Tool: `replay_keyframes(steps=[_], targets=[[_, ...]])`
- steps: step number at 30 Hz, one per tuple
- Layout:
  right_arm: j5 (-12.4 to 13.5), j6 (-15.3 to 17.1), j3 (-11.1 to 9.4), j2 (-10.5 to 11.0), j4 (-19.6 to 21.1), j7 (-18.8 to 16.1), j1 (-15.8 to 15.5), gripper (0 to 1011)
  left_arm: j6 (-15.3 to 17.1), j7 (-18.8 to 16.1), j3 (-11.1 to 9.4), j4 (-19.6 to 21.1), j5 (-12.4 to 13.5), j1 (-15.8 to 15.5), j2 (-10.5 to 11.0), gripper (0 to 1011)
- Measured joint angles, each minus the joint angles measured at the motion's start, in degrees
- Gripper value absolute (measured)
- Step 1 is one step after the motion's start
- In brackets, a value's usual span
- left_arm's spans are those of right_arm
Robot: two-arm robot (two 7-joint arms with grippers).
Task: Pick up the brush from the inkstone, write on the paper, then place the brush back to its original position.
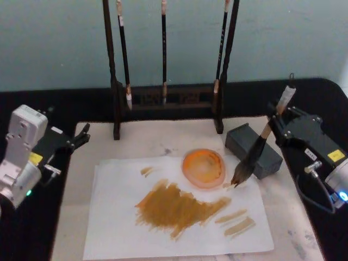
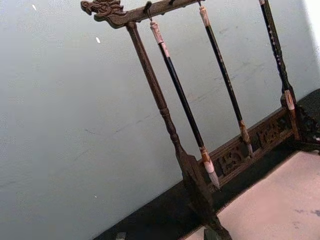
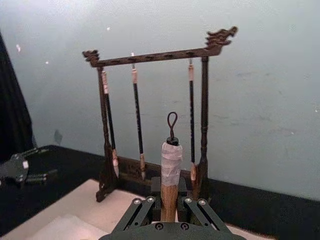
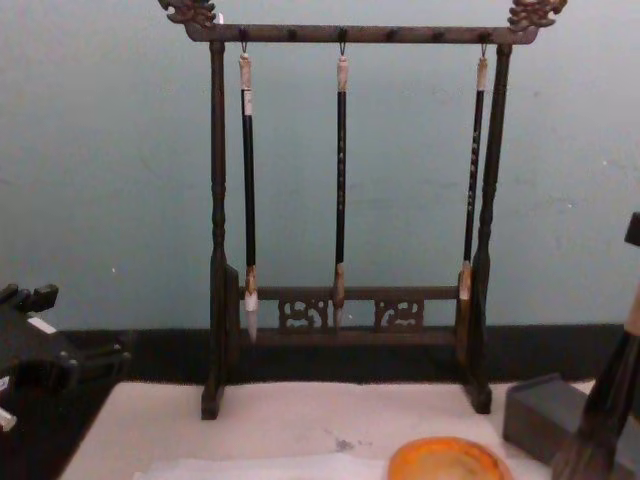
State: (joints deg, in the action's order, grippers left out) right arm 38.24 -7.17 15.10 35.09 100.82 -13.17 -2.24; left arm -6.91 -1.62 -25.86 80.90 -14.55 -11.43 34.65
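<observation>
Right gripper (image 1: 273, 124) clamps the brush (image 1: 254, 156) — tuft beside the orange dish (image 1: 186, 168) on the paper (image 1: 117, 220) — left gripper (image 1: 86, 134), fingers apart, at left.

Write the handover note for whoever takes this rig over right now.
Right gripper: shut on the brush, tuft tip low over the right edge of the paper, beside the orange dish; contact unclear.
Left gripper: idle beyond the left edge of the mat.
Done: brush off the inkstone, ochre strokes on the paper.
Left: finish any writing, then lay the brush back on the inkstone.
</observation>
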Motion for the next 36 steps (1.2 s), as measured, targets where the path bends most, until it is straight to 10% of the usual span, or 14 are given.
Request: replay_keyframes(steps=[36], targets=[[-12.0, -1.5, -0.5, -1.9, 2.0, -3.0, -3.2, 173, 0.0, 0.0, 0.0, 0.0, 0.0, 0.0, 0.0, 1010]])
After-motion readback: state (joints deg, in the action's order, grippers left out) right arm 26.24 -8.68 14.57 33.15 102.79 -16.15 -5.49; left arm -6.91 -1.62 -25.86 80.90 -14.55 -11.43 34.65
